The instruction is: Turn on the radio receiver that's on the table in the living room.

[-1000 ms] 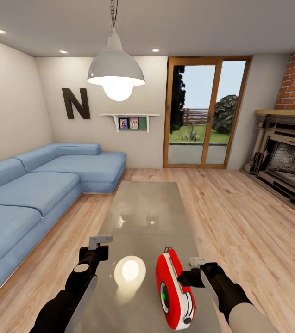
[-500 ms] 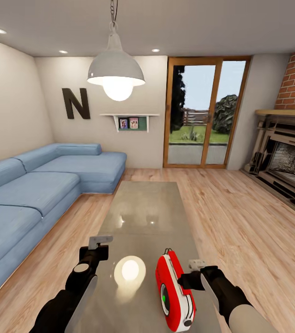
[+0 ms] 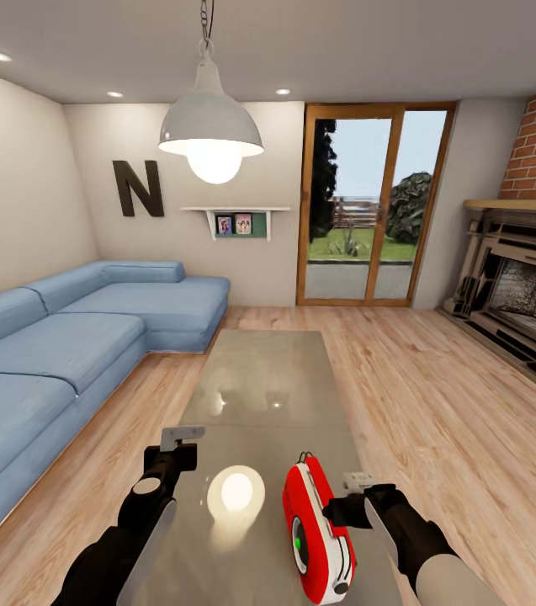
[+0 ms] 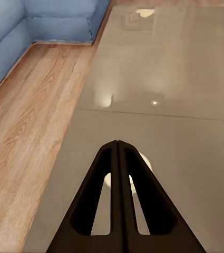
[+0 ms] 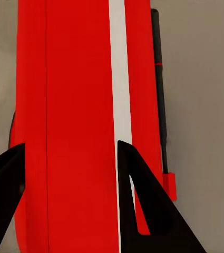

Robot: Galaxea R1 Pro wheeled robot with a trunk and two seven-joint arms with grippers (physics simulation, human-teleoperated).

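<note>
The small red radio receiver with its white side panel (image 3: 318, 534) stands on the glossy grey coffee table (image 3: 259, 379), near edge. The right gripper (image 3: 333, 509), fingers apart, presses at its side; the left gripper (image 3: 182, 436) hovers pinched together. Risk: a hard sideways nudge could tip the narrow radio or skid it across the slick top.

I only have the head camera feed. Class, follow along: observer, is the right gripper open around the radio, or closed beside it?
Observer: Open. In the right wrist view the two fingers stand apart, with the radio between them.
Operator: And the left gripper?
Observer: Its fingers are pressed together, over the table.
Operator: Anything along the radio's side?
Observer: A thin dark rod runs along its edge.
</note>
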